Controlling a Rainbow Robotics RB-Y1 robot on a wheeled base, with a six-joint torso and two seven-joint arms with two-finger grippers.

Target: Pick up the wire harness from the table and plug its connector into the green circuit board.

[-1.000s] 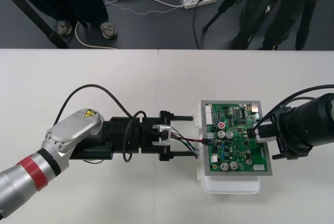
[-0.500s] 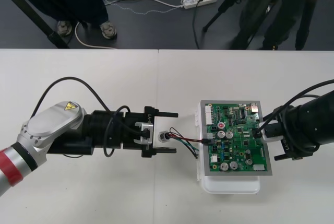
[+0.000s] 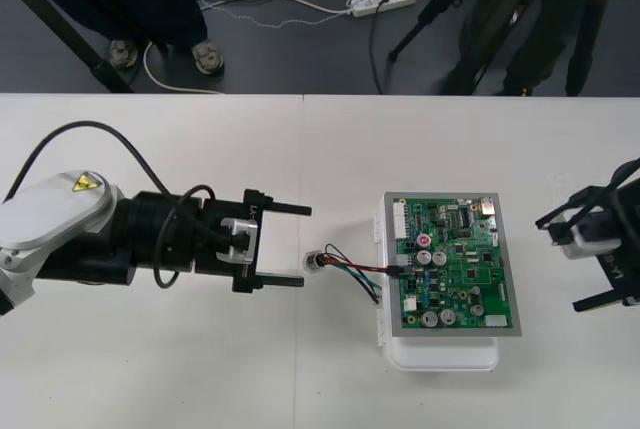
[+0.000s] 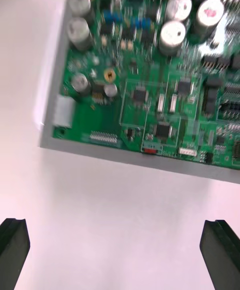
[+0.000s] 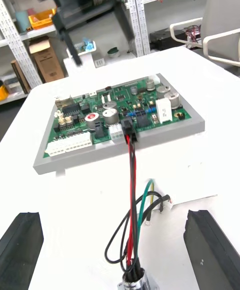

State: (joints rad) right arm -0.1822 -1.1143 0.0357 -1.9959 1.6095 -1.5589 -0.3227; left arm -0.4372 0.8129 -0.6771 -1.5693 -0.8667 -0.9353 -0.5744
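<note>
My left jaws stand wide and hold nothing, out over the tabletop to the left of the green circuit board. The wire harness lies between the two. Its round metal socket rests on the tabletop just right of my left fingertips and is not between them. Its wires run right to the black plug, which sits in a connector at the board's left edge. My right jaws are also wide and empty, to the right of the board and apart from it.

I judge the plugging itself done, as far as I can see, and the step in hand is getting clear. The next move calls for drawing my left jaws straight off to the left, clear of the socket, so the wires do not tug the plug loose. The board on its white base should be left undisturbed.
</note>
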